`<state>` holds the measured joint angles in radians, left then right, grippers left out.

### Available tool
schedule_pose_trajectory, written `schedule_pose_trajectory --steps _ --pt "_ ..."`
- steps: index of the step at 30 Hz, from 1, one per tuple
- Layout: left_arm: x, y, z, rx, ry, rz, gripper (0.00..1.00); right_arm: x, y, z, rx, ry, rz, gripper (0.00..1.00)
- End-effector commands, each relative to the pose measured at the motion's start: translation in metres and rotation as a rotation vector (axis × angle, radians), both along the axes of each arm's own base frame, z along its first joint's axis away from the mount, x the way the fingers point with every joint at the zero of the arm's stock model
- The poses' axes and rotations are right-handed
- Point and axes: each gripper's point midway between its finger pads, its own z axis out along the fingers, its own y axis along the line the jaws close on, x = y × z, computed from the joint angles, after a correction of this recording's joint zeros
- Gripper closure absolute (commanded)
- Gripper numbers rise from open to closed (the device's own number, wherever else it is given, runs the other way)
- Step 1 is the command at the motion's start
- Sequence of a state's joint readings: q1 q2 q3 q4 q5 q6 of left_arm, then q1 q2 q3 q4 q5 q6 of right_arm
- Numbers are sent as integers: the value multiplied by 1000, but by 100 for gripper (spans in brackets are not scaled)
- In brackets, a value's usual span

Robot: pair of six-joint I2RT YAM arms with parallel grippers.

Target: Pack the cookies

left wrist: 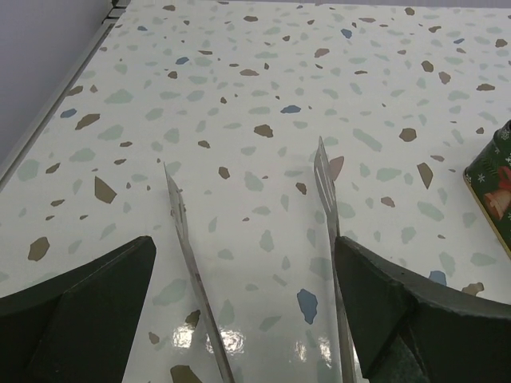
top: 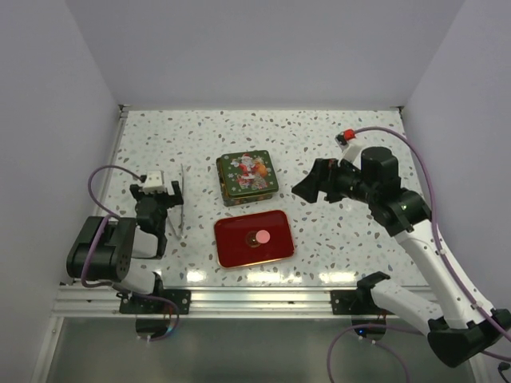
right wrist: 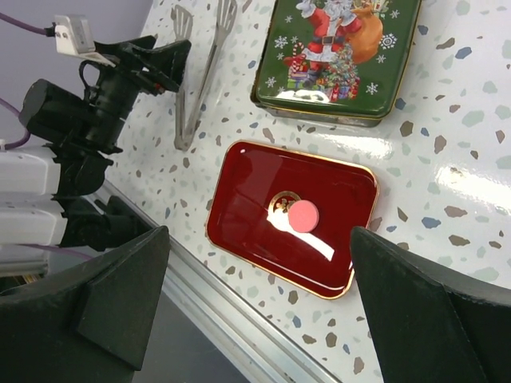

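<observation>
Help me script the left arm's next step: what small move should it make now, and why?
Probably close the left gripper gently on the tongs. Its open fingers flank both tong arms, which lie on the table, and a pink cookie sits in the red tray, likely too flat to pinch directly.

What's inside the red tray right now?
One pink cookie lies near the middle of the red tray, partly covering a gold emblem. No other cookie shows in it. Whatever is under the cookie is hidden.
</observation>
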<state>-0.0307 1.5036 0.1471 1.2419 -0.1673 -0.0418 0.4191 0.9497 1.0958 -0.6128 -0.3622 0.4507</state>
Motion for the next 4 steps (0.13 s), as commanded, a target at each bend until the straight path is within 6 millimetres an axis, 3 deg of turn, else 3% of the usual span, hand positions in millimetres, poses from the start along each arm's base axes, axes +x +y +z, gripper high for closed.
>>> schedule_pose_trajectory --steps 1,4 --pt "9 -3 34 17 -129 -16 0 1 5 15 35 -78 26 2" --pt "10 -3 37 24 -144 -18 0 7 1 15 28 -90 -9 1"
